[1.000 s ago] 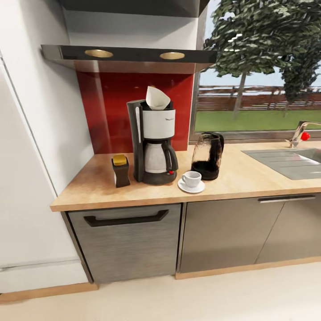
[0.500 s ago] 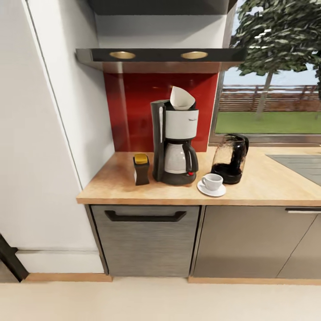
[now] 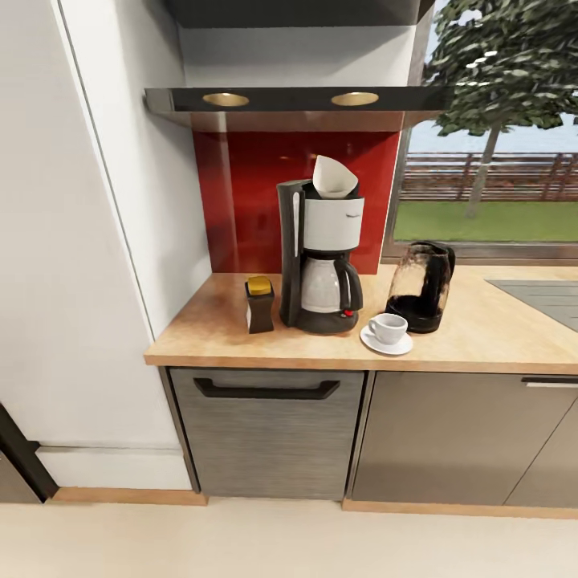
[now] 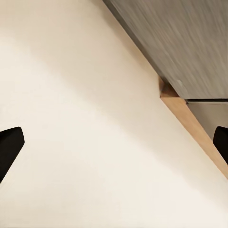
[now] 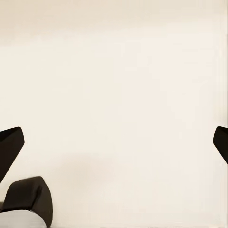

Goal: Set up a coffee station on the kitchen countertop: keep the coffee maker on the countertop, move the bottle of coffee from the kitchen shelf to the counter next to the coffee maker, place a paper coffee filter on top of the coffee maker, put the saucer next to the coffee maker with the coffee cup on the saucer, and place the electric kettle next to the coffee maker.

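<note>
Apparently the station is complete, judging by how things lie. On the tabletop (image 3: 209,337), the coffee maker (image 3: 321,253) stands around the middle of its depth, clear of the red splashback (image 3: 241,201). The paper coffee filter (image 3: 335,177), a white cone, sits in the top of the machine, tilted a little. The bottle of coffee (image 3: 259,304) stands upright just beside the machine on the side nearer the tabletop's end at the white wall (image 3: 104,241); it is off the kitchen shelf (image 3: 297,100), whose underside lights glow above. On the machine's other side the saucer (image 3: 386,340) lies near the front edge, close to the machine's base, with the coffee cup (image 3: 388,327) sitting on it. The electric kettle (image 3: 421,286) stands upright just behind the saucer and near the machine; whether it touches the saucer I cannot tell.

Left tool (image 4: 114,142): both dark fingertips sit at the far edges of the left wrist view, well apart, nothing between them; released. It looks toward pale floor (image 4: 85,123) and a cabinet front (image 4: 190,42) with its wooden kick strip.

Right tool (image 5: 114,142): fingertips likewise spread wide with nothing held, over floor.

Judgement: all five placements appear met; I see nothing left to move, unless the filter's seating needs checking.
</note>
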`<state>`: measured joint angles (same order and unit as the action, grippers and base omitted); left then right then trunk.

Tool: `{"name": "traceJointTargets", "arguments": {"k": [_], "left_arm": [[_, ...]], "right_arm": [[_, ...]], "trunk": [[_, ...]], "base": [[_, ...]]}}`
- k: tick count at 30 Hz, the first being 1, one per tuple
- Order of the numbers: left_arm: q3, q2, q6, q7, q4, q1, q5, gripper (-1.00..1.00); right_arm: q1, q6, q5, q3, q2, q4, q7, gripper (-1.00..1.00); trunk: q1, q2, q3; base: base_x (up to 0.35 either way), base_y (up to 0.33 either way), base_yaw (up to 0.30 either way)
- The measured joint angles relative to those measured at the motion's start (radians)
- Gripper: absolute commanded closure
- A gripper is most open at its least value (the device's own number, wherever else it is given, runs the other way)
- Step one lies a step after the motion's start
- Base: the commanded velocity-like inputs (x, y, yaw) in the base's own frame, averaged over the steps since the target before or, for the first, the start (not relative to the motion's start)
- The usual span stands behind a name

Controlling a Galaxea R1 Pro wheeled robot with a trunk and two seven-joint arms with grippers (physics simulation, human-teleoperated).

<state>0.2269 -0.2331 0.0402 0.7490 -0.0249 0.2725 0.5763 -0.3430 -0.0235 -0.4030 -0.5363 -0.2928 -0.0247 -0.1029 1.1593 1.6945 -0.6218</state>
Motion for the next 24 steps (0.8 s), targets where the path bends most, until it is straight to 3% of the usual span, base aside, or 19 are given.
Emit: {"name": "traceJointTargets", "arguments": {"k": [2, 4, 10, 17, 24], "left_arm": [[0.000, 0.000, 0.000, 0.000, 0.000, 0.000, 0.000, -1.00], [0.000, 0.000, 0.000, 0.000, 0.000, 0.000, 0.000, -1.00], [0.000, 0.001, 0.000, -0.001, 0.000, 0.000, 0.000, -1.00], [0.000, 0.001, -0.001, 0.000, 0.000, 0.000, 0.000, -1.00], [0.000, 0.002, -0.001, -0.001, 0.000, 0.000, 0.000, -1.00]], "right_arm": [[0.000, -0.018, -0.001, 0.000, 0.003, 0.030, 0.085, -1.00], [0.000, -0.022, 0.001, 0.000, 0.006, 0.038, 0.107, -1.00], [0.000, -0.025, 0.003, 0.000, 0.041, 0.045, 0.125, -1.00], [0.000, -0.026, 0.004, 0.000, 0.112, 0.047, 0.129, -1.00], [0.000, -0.027, 0.004, -0.001, 0.143, 0.047, 0.129, -1.00]], "trunk": [[0.000, 0.000, 0.000], [0.000, 0.000, 0.000], [0.000, 0.000, 0.000], [0.000, 0.000, 0.000], [0.000, 0.000, 0.000]], "base": [[0.000, 0.000, 0.000], [0.000, 0.000, 0.000], [0.000, 0.000, 0.000], [0.000, 0.000, 0.000], [0.000, 0.000, 0.000]]}}
